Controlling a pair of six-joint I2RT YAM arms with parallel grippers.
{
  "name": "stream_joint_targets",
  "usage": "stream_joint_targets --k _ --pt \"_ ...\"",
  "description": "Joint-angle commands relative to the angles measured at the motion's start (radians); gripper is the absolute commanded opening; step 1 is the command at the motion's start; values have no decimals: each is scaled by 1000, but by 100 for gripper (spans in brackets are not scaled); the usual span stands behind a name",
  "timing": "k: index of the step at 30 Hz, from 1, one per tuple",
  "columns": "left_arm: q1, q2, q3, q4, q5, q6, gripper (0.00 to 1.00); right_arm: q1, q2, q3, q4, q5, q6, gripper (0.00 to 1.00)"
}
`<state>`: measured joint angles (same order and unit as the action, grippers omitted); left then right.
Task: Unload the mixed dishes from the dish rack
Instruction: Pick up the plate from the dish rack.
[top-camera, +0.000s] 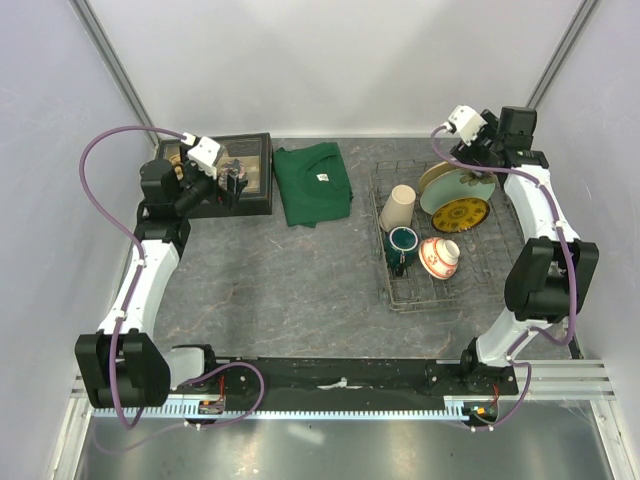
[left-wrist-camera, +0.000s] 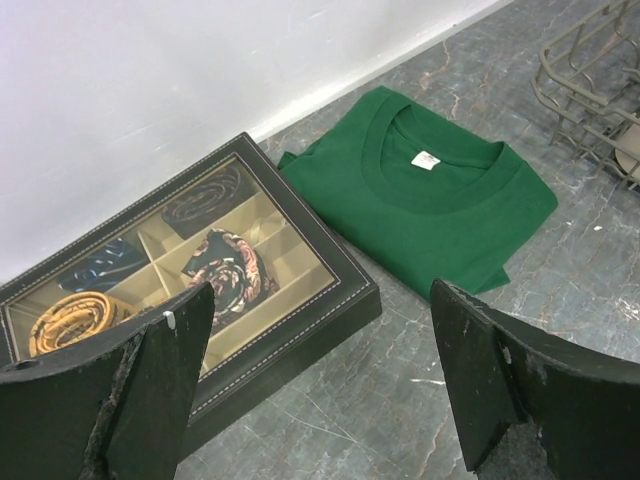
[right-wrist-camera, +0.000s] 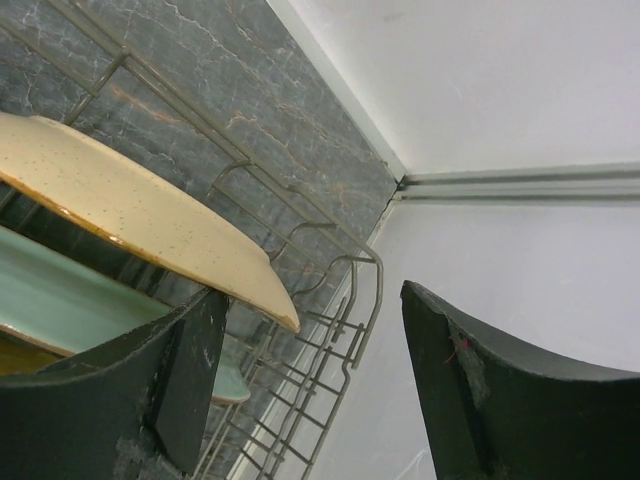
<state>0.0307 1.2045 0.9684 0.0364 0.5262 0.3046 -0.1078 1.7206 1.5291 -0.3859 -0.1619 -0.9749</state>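
Observation:
The grey wire dish rack (top-camera: 493, 262) stands at the right. It holds a beige tumbler (top-camera: 398, 208), a dark green mug (top-camera: 402, 245), a red-and-white bowl (top-camera: 440, 257), a cream plate (top-camera: 437, 178), a pale green plate (top-camera: 463, 188) and a small yellow patterned plate (top-camera: 460, 214). My right gripper (top-camera: 477, 158) is open and empty above the rack's far right corner. In the right wrist view the gripper (right-wrist-camera: 310, 380) has the cream plate's (right-wrist-camera: 130, 200) edge just beside its left finger, with the pale green plate (right-wrist-camera: 60, 300) below. My left gripper (top-camera: 236, 183) is open and empty at the far left.
A black compartmented tray (top-camera: 262, 205) with rolled ties sits at the back left, under my left gripper (left-wrist-camera: 320, 390). A folded green cloth (top-camera: 313, 183) lies between the tray (left-wrist-camera: 290, 330) and the rack. White walls close in the back and both sides.

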Motion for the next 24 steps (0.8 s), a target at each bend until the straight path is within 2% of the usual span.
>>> stream_joint_targets --k 1,11,24 --pt "0 4 50 34 -6 53 95 8 -15 -70 -68 -116 -74 79" --pt "0 9 50 45 -23 64 95 8 -19 -78 -175 -134 -183 78" --pt "0 12 39 79 -57 73 95 8 33 -21 -261 -146 -239 76"
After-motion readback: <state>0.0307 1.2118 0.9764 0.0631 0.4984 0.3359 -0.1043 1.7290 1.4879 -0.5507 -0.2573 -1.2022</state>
